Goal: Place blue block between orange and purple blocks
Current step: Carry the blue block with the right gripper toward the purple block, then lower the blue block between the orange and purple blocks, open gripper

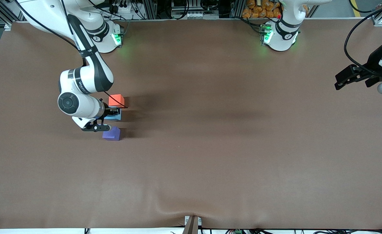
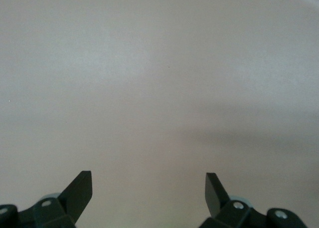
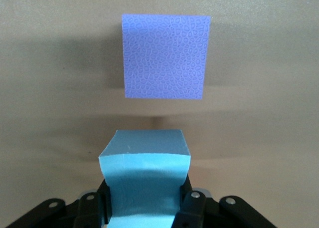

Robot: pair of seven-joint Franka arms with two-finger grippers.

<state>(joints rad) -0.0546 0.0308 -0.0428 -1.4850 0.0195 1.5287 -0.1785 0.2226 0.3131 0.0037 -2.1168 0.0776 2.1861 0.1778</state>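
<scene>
Right gripper point(image 3: 144, 208) jaws clamp blue block point(image 3: 144, 180) between orange block point(image 1: 116, 99) and purple block point(image 3: 166, 56); left gripper point(image 2: 148, 190) open.

A brown cloth covered the counter point(image 1: 210, 156) from edge to edge, smooth but for a small pucker at the middle of the edge nearest the front camera, where a metal bracket point(image 1: 192, 223) stood. Along the edge by the bases ran an aluminium frame point(image 1: 152, 8) hung with black cables point(image 1: 126, 6), and a heap of orange objects point(image 1: 262, 9) lay there toward the left arm's end; what they were could not be told. A loose black cable point(image 1: 351, 39) looped above that end.
</scene>
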